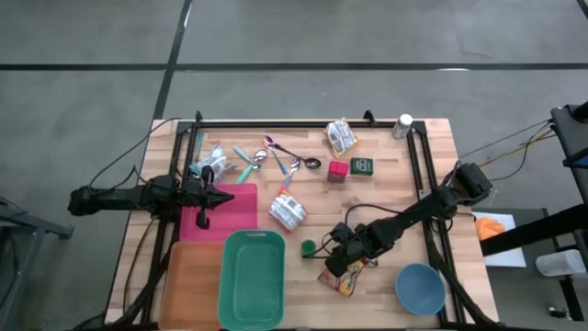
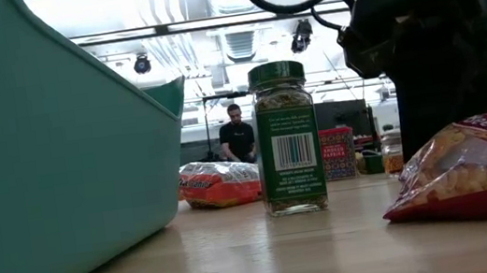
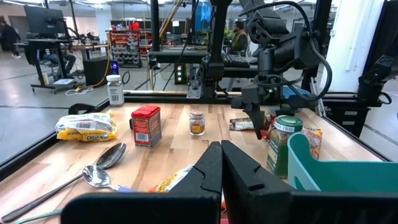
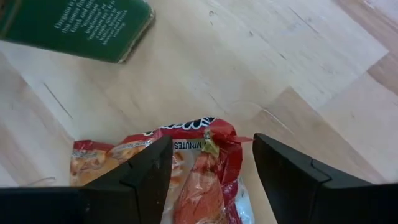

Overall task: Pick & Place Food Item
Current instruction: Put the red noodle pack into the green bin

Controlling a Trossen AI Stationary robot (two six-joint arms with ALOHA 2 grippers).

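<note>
Wooden tabletop [image 1: 386,198] in an open lab hall, a person at a desk far behind. The target, judged from the arm's position, was the red snack bag [image 1: 345,275], lying flat near the front edge, between the green tub [image 1: 252,276] and the blue bowl [image 1: 420,287], with the green-capped spice jar [image 1: 310,246] standing just beside it. Right end effector [image 4: 211,155] hung directly above the bag, fingers parted and straddling its crimped top; nothing gripped yet. Left end effector [image 3: 221,163] was fully closed and empty, waiting over the pink mat [image 1: 225,213] on the far-left side. Progress: approach done; closing on the bag, lifting and placing all remained. Destination was probably the tub or the bowl; cannot tell which
</note>
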